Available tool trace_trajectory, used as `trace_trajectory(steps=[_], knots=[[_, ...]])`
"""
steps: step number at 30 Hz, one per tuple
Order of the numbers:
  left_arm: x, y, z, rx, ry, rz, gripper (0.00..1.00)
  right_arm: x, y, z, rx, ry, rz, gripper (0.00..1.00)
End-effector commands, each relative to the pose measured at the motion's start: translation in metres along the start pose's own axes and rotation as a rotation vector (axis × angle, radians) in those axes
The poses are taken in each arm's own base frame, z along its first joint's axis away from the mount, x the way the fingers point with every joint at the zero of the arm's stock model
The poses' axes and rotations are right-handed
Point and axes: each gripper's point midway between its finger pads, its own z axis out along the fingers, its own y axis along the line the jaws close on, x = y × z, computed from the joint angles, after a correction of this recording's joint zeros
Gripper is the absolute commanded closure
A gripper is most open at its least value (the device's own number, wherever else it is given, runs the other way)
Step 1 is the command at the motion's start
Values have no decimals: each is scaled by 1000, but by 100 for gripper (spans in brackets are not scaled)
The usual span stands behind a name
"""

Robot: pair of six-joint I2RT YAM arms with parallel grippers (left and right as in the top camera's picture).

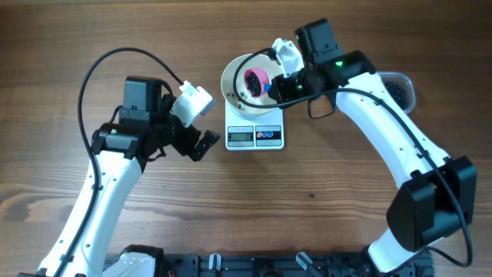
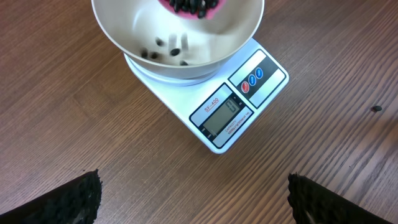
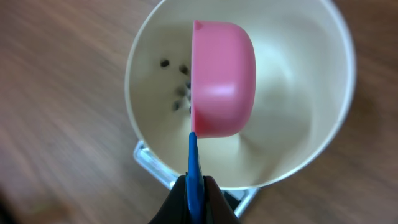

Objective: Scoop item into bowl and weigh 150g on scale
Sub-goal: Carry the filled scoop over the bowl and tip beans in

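Note:
The white bowl (image 1: 235, 77) stands on the small white scale (image 1: 255, 136). My right gripper (image 1: 286, 85) is shut on the blue handle (image 3: 194, 168) of a pink scoop (image 3: 224, 78), which is tipped on its side over the bowl (image 3: 292, 93). Black beads fill the scoop (image 2: 189, 6) in the left wrist view, and a few beads (image 2: 168, 53) lie on the bowl's bottom (image 3: 180, 93). My left gripper (image 1: 201, 142) hangs open just left of the scale (image 2: 236, 106), its fingertips (image 2: 81, 196) wide apart over bare wood.
A clear container (image 1: 396, 86) holding dark beads sits at the right, partly behind the right arm. One stray bead (image 2: 376, 109) lies on the wooden table to the right of the scale.

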Motion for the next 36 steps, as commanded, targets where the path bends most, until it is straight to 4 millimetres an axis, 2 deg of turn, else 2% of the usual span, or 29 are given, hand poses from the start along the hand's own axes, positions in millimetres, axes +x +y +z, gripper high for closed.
trace_trajectory(steps=[1,14,24,27,31,34,36], knots=[[2,1,0,-5,1,-15,0,-17,-11,-4,157,-29,-128,96],[2,1,0,-5,1,-15,0,-27,-10,-13,523,20,-442,96],[2,1,0,-5,1,-15,0,-27,0,-10,510,20,-473,96],[2,1,0,-5,1,-15,0,-29,13,-10,412,-16,-434,96],[2,1,0,-5,1,-14,0,-41,10,-30,329,-92,-323,96],[2,1,0,-5,1,-15,0,-51,-6,-62,291,-171,-236,96],[2,1,0,-5,1,-15,0,-52,-29,-93,305,-221,-139,96]])
